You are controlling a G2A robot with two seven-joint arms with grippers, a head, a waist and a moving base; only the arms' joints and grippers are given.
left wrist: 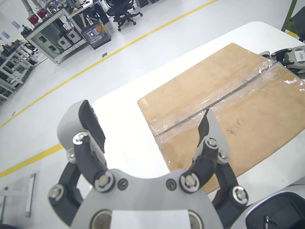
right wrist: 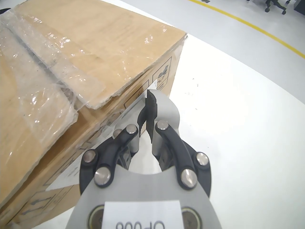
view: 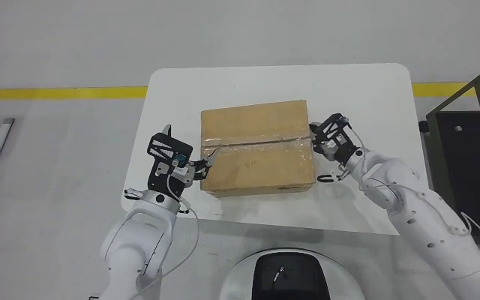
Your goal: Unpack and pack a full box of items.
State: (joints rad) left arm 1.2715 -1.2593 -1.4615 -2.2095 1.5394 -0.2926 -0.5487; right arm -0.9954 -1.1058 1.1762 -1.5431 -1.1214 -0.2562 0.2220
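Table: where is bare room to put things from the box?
Bare: the table strip behind the box toward the yellow line, and the strip before it at the near edge. Crowded: the box's two short ends, where the left gripper and right gripper sit.

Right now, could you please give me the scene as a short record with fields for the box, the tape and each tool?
box: cardboard, flaps closed, on the white table
tape: clear, wrinkled, along the middle seam
left tool: open, at one end of the box, by the seam
right tool: shut, holding nothing, beside the opposite end wall
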